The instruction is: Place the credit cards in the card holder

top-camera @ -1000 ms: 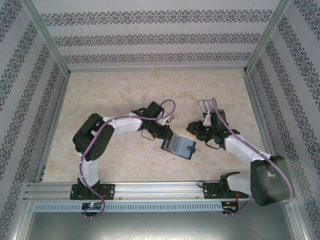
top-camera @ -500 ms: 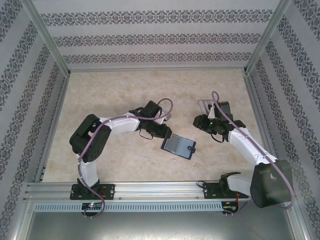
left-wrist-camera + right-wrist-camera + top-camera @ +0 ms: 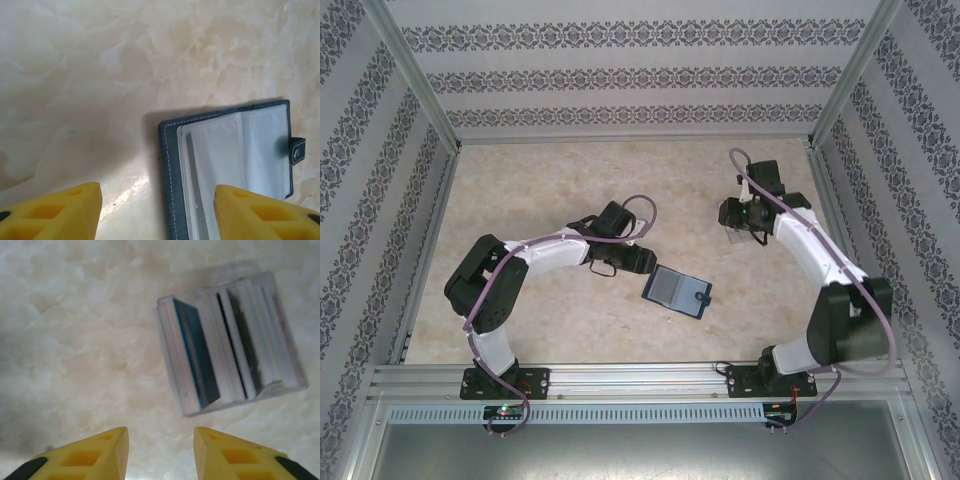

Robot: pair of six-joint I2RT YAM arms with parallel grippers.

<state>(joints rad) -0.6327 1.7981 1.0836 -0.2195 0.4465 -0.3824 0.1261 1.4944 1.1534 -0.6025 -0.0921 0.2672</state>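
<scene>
Two pincers stand open over the marbled tabletop (image 3: 550,180), and neither grips anything. On the left, the left pincer (image 3: 157,215) has its yellow fingertips (image 3: 55,212) spread wide. Bare tabletop lies under one tip, while the other overlaps the near corner of the card holder (image 3: 235,150) in the wrist view; whether it touches the case I cannot tell. The card holder, a navy case with pale stitching, lies flat and unfolded just beside this pincer, its clear inner pockets facing up and its clasp tab (image 3: 298,150) sticking out from one edge. Seen from above, it sits near the middle of the tabletop, between the two arms and closer to the left one. Further right, well apart from the case, the right pincer (image 3: 160,455) hangs with its jaws moderately parted over bare tabletop, near a clear plastic slotted rack (image 3: 285,340). Credit cards (image 3: 200,360) stand on edge in the rack's slots, one dark bluish, another black.
</scene>
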